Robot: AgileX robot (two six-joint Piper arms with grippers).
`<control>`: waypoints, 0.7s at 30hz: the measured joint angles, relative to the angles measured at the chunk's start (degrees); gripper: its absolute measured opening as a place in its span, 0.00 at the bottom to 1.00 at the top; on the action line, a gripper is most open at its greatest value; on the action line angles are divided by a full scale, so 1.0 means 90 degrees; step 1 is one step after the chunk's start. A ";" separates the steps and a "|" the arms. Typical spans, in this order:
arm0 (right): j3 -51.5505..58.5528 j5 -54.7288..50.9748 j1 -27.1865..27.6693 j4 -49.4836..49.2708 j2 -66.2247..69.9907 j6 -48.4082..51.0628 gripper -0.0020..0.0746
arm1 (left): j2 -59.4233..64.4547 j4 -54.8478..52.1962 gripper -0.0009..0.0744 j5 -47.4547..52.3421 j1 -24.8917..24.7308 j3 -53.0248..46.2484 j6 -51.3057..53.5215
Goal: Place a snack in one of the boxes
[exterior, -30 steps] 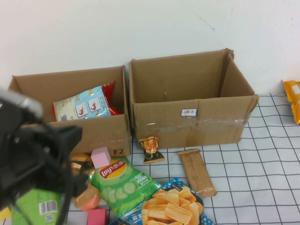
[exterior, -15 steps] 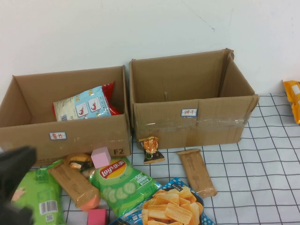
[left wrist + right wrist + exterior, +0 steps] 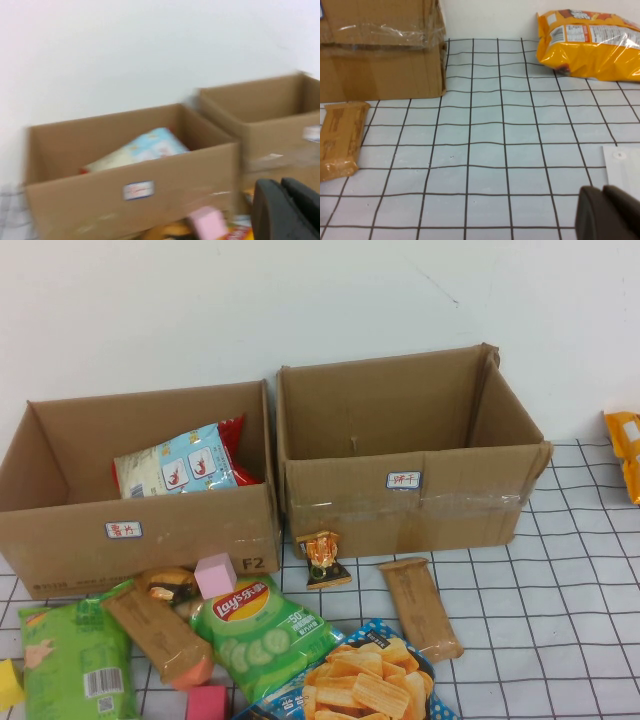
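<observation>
Two open cardboard boxes stand side by side at the back. The left box (image 3: 60,530) holds a blue-and-white snack bag (image 3: 175,468) with a red bag (image 3: 232,435) behind it. The right box (image 3: 440,505) looks empty. Loose snacks lie in front: a green Lay's bag (image 3: 262,630), a green bag (image 3: 70,660), two brown bars (image 3: 420,608) (image 3: 158,635), a blue chips bag (image 3: 365,680) and a small orange packet (image 3: 322,555). Neither arm shows in the high view. My left gripper (image 3: 281,187) is shut and empty, facing the left box (image 3: 75,200). My right gripper (image 3: 602,192) is shut and empty over the grid mat.
A pink block (image 3: 214,575) sits by the left box, another pink block (image 3: 207,703) at the front edge, and a yellow block (image 3: 8,683) at the far left. An orange-yellow bag (image 3: 625,450) lies at the far right, also in the right wrist view (image 3: 592,45). A white sheet (image 3: 625,162) lies near my right gripper.
My left arm, which covered the front left of the high view, has drawn back out of that view toward the lower left. The snacks and boxes have not moved.
</observation>
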State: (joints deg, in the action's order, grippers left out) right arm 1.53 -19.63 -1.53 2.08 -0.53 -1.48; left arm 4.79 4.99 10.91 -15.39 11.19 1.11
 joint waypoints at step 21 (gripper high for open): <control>0.0000 0.0000 0.0000 0.0000 0.0000 0.0097 0.02 | -0.0591 0.0284 0.01 0.0785 0.1861 -0.1404 0.0167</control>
State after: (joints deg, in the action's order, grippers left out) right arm 1.53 -19.63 -1.53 2.08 -0.53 -0.60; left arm -0.52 7.54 17.98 1.36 -1.45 2.62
